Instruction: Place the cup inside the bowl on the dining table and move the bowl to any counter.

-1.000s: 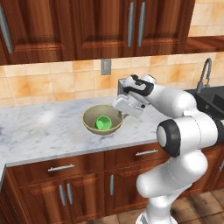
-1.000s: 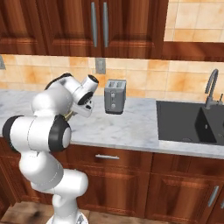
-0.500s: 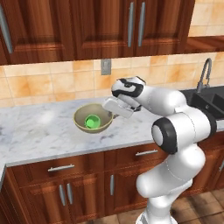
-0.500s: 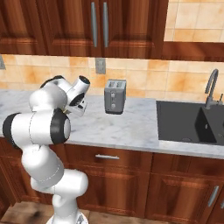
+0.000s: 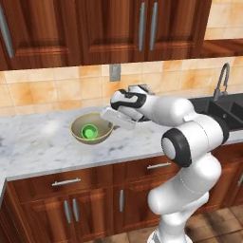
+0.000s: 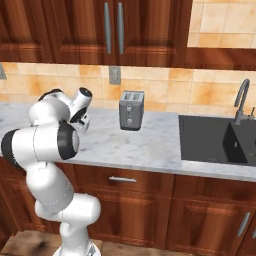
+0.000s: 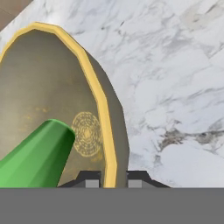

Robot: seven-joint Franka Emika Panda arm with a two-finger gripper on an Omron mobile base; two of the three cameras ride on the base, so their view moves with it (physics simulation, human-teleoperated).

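1 gripper pinching bowl rim, cup inside, over counter

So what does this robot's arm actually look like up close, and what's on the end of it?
The arm is built of smooth, rounded glossy white segments joined by dark, near-black bands at the joints. It ends in a boxy pale grey-white hand with a gripper made of two small dark fingers with lighter square tips. No loose cables or markings are visible.
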